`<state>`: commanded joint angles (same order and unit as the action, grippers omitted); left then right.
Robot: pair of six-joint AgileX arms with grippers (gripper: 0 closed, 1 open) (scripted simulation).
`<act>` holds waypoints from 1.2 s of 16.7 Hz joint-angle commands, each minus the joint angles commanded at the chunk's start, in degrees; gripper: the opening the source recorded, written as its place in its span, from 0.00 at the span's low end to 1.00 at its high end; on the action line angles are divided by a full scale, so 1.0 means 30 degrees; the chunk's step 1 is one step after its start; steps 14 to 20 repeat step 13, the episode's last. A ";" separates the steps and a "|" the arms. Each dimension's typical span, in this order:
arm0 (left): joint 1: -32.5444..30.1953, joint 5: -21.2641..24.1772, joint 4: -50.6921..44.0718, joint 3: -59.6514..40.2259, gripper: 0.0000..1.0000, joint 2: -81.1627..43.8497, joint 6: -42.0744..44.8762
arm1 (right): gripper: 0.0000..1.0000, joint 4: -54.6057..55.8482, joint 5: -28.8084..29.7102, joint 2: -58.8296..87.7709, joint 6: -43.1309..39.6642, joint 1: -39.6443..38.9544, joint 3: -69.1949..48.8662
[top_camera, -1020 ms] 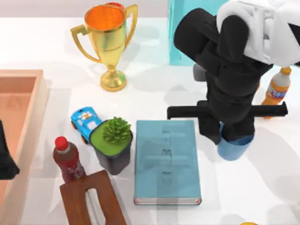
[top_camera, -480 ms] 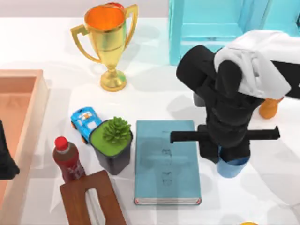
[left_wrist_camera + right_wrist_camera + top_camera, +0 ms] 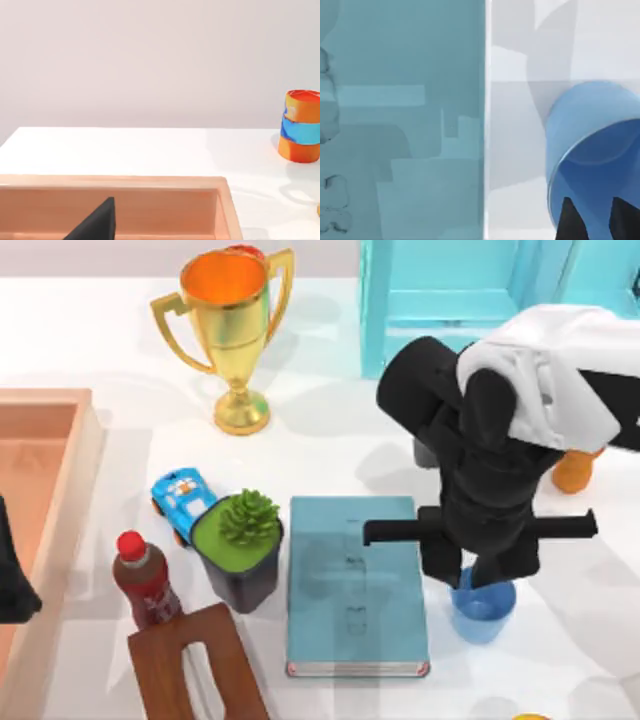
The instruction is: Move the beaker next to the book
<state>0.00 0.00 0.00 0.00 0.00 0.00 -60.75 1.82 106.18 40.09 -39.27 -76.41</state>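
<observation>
From above, my right gripper [image 3: 483,575] hangs over the blue beaker [image 3: 483,608], which stands on the white table [image 3: 90,340] just right of the teal book [image 3: 355,585]. A potted plant [image 3: 240,550] sits just left of the book, a gold trophy [image 3: 228,330] farther back.

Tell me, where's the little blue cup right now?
In the top view the beaker stands on the table just right of the book, a narrow gap between them, directly under the right gripper.
</observation>
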 joint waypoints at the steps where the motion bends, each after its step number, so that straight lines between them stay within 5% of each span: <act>1: 0.0000 0.0000 0.0000 0.0000 1.00 0.0000 0.0000 | 0.53 0.0000 0.0000 0.0000 0.0000 0.0000 0.0000; 7: 0.0000 0.0000 0.0000 0.0000 1.00 0.0000 0.0000 | 0.98 0.0000 0.0000 0.0000 0.0000 0.0000 0.0000; 20: 0.0000 0.0000 0.0000 0.0000 1.00 0.0000 0.0000 | 1.00 0.0000 0.0000 0.0000 0.0000 0.0000 0.0000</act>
